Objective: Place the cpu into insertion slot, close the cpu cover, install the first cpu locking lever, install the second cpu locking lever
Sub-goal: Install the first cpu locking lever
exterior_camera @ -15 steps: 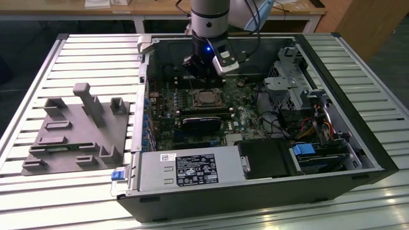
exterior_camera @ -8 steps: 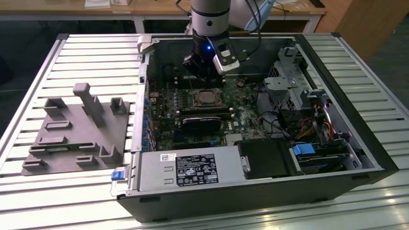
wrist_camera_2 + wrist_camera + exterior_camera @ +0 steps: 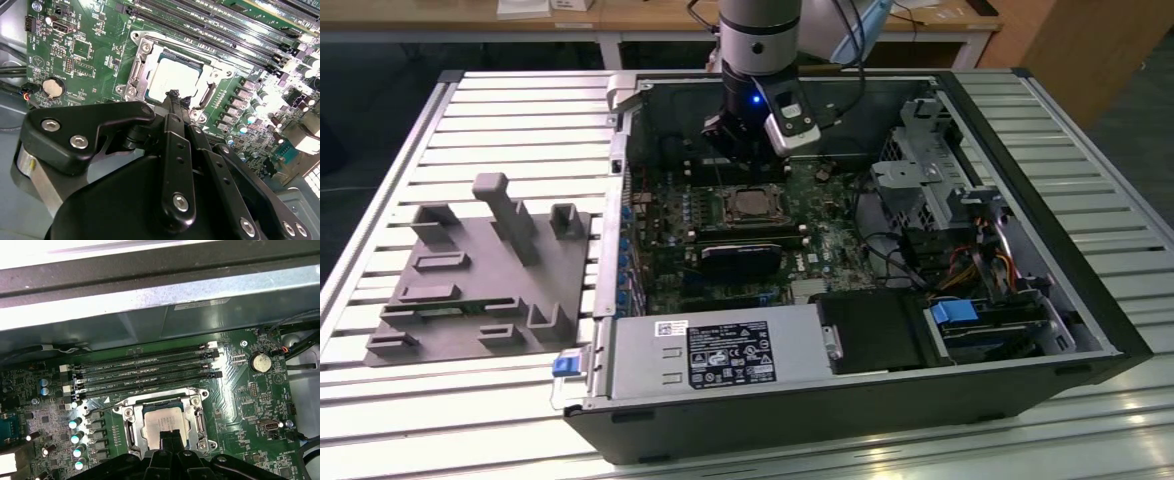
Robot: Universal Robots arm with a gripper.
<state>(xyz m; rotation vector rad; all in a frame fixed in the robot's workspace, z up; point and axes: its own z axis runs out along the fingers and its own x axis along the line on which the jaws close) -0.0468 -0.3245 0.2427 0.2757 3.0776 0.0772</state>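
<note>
The cpu (image 3: 750, 205) lies flat in the insertion slot (image 3: 126, 413) on the green board, its dull grey face (image 3: 165, 421) showing. The silvery cpu cover (image 3: 198, 421) lies down around it as a frame, also seen in the second wrist view (image 3: 138, 75) around the chip (image 3: 172, 80). My gripper (image 3: 744, 168) hangs just above the socket's edge. In both wrist views its black fingertips (image 3: 170, 436) (image 3: 175, 96) are pressed together with nothing between them, at the chip's near edge.
Long black memory slots (image 3: 145, 371) run beside the socket. A black fan block (image 3: 744, 258) sits on the socket's other side. The case wall (image 3: 624, 150), a drive cage (image 3: 921, 165) and the power supply (image 3: 714, 352) box the board in. A grey fixture (image 3: 487, 270) stands outside.
</note>
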